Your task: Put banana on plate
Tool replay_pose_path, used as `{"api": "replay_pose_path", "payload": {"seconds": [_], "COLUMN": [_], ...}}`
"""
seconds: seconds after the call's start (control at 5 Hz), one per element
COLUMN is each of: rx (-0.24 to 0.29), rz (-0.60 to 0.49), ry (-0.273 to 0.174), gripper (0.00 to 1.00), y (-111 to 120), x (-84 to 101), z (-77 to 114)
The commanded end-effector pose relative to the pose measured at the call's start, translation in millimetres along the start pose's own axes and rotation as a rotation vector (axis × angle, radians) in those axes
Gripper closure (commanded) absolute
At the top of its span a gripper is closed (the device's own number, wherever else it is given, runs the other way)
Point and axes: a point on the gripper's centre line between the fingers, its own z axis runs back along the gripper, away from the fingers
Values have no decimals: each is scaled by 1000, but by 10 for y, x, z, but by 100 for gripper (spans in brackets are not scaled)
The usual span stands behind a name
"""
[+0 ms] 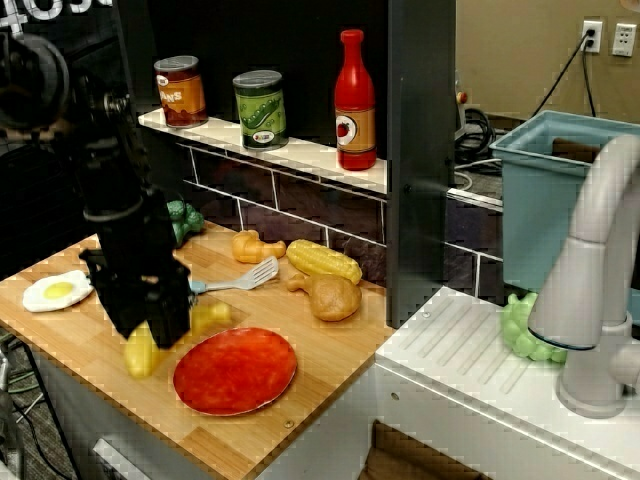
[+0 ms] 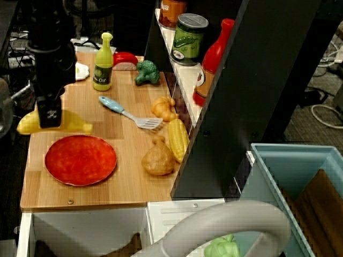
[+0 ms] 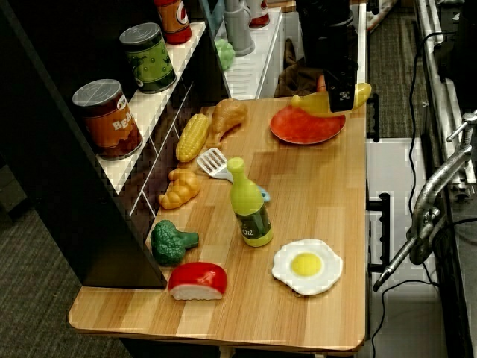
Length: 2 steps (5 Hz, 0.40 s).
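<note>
first, in the front view, the black gripper (image 1: 152,320) is seen lowered over the banana (image 1: 140,352), whose yellow ends show on either side of it; the banana is held above the wooden counter (image 1: 330,350) just left of the red-orange plate (image 1: 235,371) — not on it. the jaws are closed on the banana. a fried egg (image 1: 57,291) is seen further left, a spatula (image 1: 240,279) behind.

from above, the gripper (image 2: 50,119) covers the banana's (image 2: 75,124) middle, just above the plate (image 2: 80,159). corn (image 2: 178,139) and a chicken leg (image 2: 158,158) lie to the right.

from the far end, the banana (image 3: 311,104) is seen at the plate's (image 3: 305,127) far edge under the gripper (image 3: 341,101) — an oil bottle (image 3: 250,205) stands nearer.
</note>
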Motion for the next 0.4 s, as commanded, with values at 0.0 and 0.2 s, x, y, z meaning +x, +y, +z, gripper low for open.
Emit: {"api": "replay_pose_path", "payload": {"seconds": [0.0,0.2], "rx": [36,43], "rz": [9,9], "ry": [-21,-9], "gripper": [100,100], "y": [-52,-83], "x": [122,151], "z": [2,-80]}}
